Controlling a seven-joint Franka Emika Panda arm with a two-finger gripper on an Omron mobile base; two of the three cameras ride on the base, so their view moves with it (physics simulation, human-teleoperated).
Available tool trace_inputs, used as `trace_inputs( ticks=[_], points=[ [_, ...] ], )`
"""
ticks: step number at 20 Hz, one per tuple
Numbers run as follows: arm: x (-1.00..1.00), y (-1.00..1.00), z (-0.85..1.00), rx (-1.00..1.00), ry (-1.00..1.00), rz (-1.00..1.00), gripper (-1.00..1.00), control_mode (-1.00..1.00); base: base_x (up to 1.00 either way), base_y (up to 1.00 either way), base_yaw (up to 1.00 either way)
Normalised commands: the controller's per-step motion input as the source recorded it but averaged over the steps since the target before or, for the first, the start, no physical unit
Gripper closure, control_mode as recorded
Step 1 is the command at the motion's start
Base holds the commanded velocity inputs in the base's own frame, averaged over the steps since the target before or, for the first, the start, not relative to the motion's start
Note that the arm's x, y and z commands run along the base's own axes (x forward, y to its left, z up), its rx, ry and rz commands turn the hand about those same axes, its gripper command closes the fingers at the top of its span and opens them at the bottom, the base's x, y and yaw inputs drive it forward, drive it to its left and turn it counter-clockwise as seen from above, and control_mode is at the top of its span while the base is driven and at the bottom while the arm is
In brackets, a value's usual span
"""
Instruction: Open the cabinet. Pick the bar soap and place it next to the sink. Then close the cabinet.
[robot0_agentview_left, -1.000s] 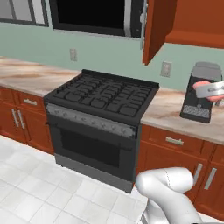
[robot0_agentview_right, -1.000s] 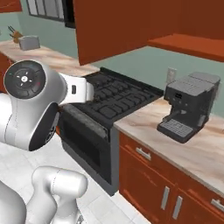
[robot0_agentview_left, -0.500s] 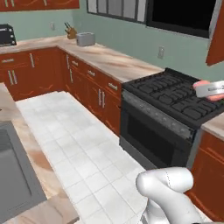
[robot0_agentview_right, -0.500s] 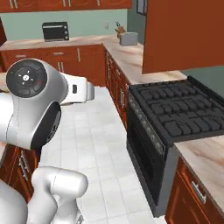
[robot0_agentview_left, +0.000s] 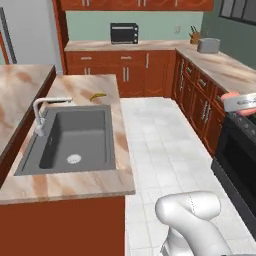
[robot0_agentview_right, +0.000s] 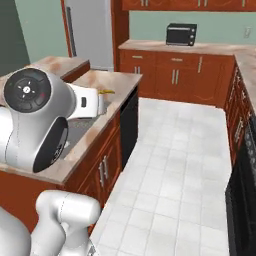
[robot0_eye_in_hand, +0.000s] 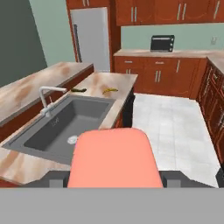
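The salmon-pink bar soap (robot0_eye_in_hand: 113, 157) is held in my gripper (robot0_eye_in_hand: 113, 178), which is shut on it; a dark fingertip (robot0_eye_in_hand: 56, 178) shows on each side of the bar. From the left base view the gripper (robot0_agentview_left: 239, 103) hangs at the right edge with the soap (robot0_agentview_left: 230, 95) peeking out, well to the right of the island. The grey sink (robot0_agentview_left: 75, 135) is set in the island's marble counter (robot0_agentview_left: 65, 182), and in the hand view the sink (robot0_eye_in_hand: 57, 127) lies ahead and below left. The cabinet I took the soap from is out of view.
A white faucet (robot0_agentview_left: 42, 112) stands at the sink's left rim. A banana (robot0_agentview_left: 98, 95) lies on the counter beyond the sink. The black stove (robot0_agentview_left: 240, 160) is at the right. A toaster oven (robot0_agentview_right: 181, 34) sits on the back counter, with a fridge (robot0_agentview_right: 90, 32) to its left. White tiled floor (robot0_agentview_left: 165, 145) lies between.
The whole picture has swung from the stove and coffee machine to the island with the sink, so the camera moved. The soap stays in the shut gripper.
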Motion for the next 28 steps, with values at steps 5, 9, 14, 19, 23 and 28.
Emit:
trace_inputs(
  ticks=[5,9,14,19,23,28],
  points=[
    [0.0,0.0,0.0,0.0,0.0,0.0,1.0,1.0,-0.02,0.2,0.75],
    [0.0,0.0,0.0,0.0,0.0,0.0,1.0,1.0,0.29,-0.01,0.4],
    [0.0,0.0,0.0,0.0,0.0,0.0,1.0,1.0,0.4,-0.02,0.13],
    [0.0,0.0,0.0,0.0,0.0,0.0,1.0,1.0,0.48,-0.02,0.19],
    [0.0,0.0,0.0,0.0,0.0,0.0,1.0,1.0,0.12,0.12,0.33],
    [0.0,0.0,0.0,0.0,0.0,0.0,1.0,1.0,0.02,0.22,0.39]
  ],
)
